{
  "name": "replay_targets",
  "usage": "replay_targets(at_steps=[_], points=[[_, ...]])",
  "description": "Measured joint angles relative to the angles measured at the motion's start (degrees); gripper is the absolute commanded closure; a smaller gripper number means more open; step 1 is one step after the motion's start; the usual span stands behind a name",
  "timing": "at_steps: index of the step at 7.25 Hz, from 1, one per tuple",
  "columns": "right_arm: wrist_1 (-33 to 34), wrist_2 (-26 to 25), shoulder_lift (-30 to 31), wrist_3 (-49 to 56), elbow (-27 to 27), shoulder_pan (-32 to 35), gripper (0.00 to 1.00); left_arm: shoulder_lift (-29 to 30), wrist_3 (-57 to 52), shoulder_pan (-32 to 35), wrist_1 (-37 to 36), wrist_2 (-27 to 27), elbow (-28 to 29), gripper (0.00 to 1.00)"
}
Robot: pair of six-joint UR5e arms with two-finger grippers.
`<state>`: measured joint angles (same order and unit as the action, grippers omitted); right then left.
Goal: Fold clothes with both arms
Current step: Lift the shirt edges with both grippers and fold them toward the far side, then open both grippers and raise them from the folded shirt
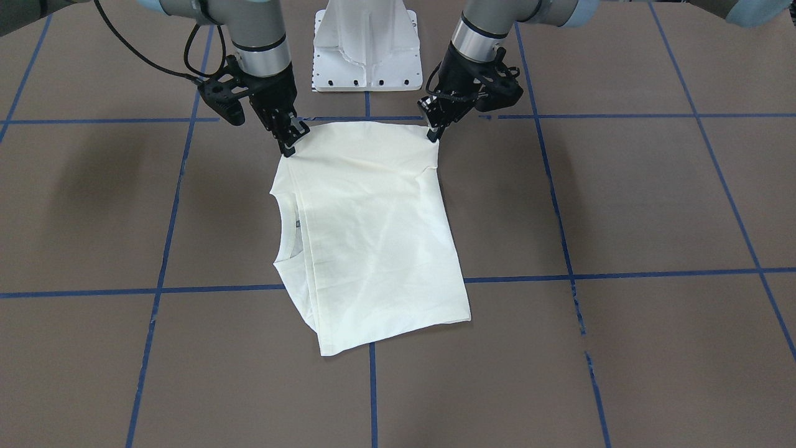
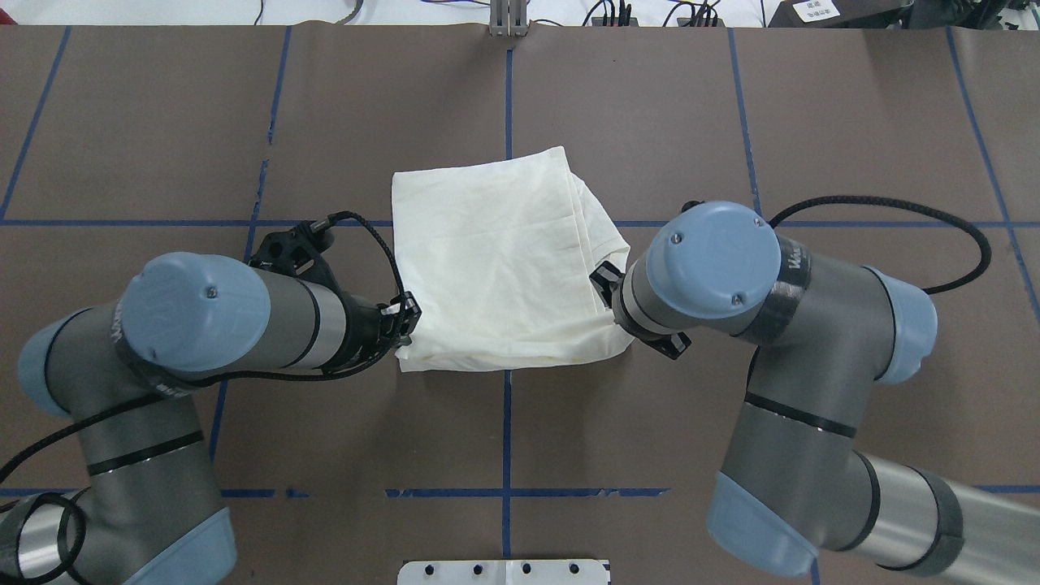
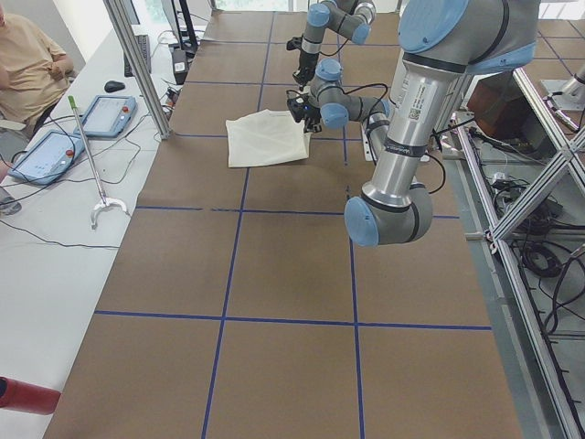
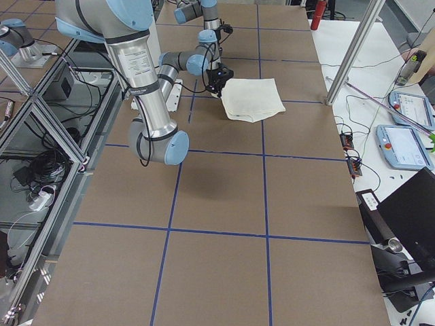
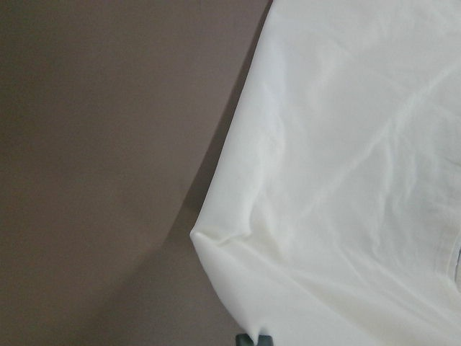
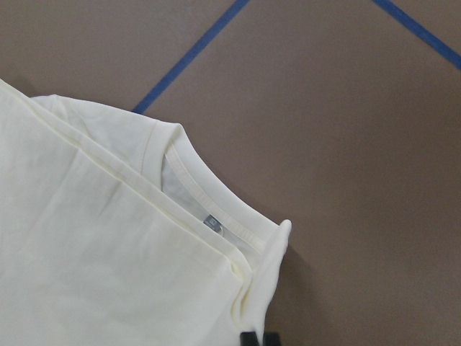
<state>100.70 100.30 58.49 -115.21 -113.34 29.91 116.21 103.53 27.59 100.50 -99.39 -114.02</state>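
The clothes are one cream shirt (image 1: 373, 236), folded into a rough rectangle with its plain side up on the brown table. Its collar (image 1: 287, 218) shows along the edge on my right side. In the overhead view the shirt (image 2: 504, 268) lies between both arms. My left gripper (image 1: 433, 132) pinches the shirt's corner nearest the robot base on the left. My right gripper (image 1: 290, 147) pinches the matching corner by the collar (image 6: 216, 209). In each wrist view the cloth (image 5: 346, 180) (image 6: 108, 238) runs down into the fingertips at the bottom edge.
The white pedestal base (image 1: 367, 50) stands just behind the shirt, between the arms. Blue tape lines (image 1: 373, 386) cross the brown table cover. In the left side view a person (image 3: 27, 64) sits by tablets (image 3: 50, 151), and a hooked rod (image 3: 91, 165) lies on the side table.
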Motion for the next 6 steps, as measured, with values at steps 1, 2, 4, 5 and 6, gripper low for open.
replay_targets(at_steps=[1, 2, 4, 5, 6], points=[[-1.2, 1.8, -2.7, 1.5, 4.1, 2.8, 1.00, 2.1, -1.9, 2.5, 0.1, 0.0, 3.0, 1.00], [-4.4, 3.8, -5.9, 2.2, 10.4, 5.4, 1.00, 3.2, -3.9, 4.5, 0.4, 0.0, 5.5, 1.00], [-12.7, 9.0, -12.6, 3.6, 25.3, 10.4, 1.00, 6.5, -7.4, 7.7, 1.9, 0.1, 12.2, 1.00], [-14.7, 11.0, -15.2, 5.5, 30.8, 12.2, 1.00, 7.8, -8.4, 8.9, 4.7, 0.2, 16.1, 1.00], [-16.1, 12.5, -17.4, 8.0, 35.4, 13.4, 1.00, 9.0, -9.8, 10.0, 8.0, 0.3, 20.2, 0.87]])
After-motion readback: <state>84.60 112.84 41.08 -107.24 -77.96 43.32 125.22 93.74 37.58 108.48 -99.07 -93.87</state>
